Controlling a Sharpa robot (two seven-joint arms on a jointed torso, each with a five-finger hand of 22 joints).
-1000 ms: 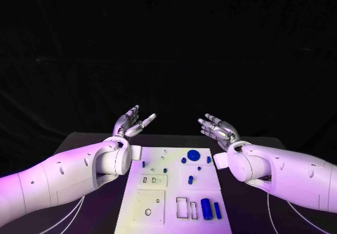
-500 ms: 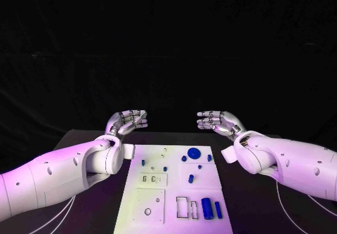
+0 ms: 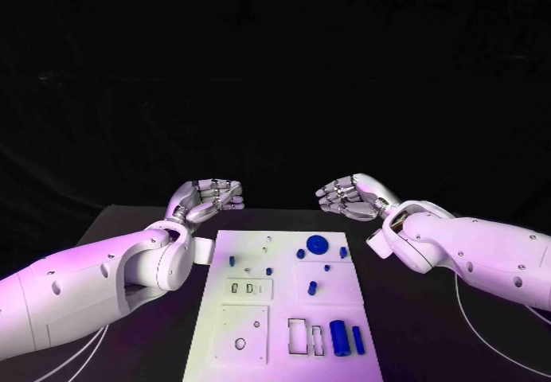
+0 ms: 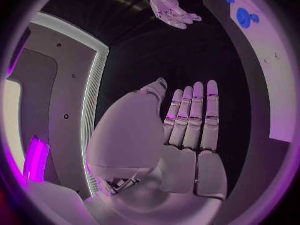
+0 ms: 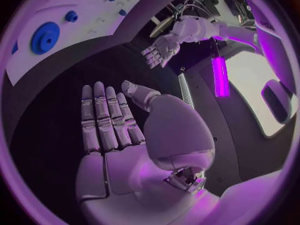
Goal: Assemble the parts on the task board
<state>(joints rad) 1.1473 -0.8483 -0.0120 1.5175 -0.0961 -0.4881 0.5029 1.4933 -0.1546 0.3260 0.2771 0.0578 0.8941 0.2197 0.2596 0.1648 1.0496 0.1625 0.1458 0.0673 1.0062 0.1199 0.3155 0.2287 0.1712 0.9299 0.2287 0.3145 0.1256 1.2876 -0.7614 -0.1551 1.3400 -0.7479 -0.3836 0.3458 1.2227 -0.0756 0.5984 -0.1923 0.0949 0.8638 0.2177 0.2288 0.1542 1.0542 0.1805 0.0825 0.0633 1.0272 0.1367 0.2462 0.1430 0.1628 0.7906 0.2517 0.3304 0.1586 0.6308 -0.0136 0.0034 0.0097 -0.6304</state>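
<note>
The white task board (image 3: 287, 314) lies in the middle of the table. Blue parts sit on it: a round disc (image 3: 317, 241) near the far edge, a thick cylinder (image 3: 338, 337) and a slim bar (image 3: 357, 338) near the front right. My left hand (image 3: 207, 197) hovers beyond the board's far left corner, my right hand (image 3: 350, 195) beyond the far right corner. Both hold nothing. In the wrist views the left hand's fingers (image 4: 194, 115) and the right hand's fingers (image 5: 103, 117) lie straight, side by side. The disc (image 5: 45, 37) and board (image 5: 106, 10) show in the right wrist view too.
Several smaller blue pieces (image 3: 311, 287) and empty slots (image 3: 298, 336) are spread over the board. The black table (image 3: 425, 318) runs on both sides of it. My white forearms (image 3: 103, 286) flank the board above the table.
Both hands have turned from palms-up with spread fingers to fingers drawn together, and their fingertips have drifted slightly toward each other. The parts have not moved.
</note>
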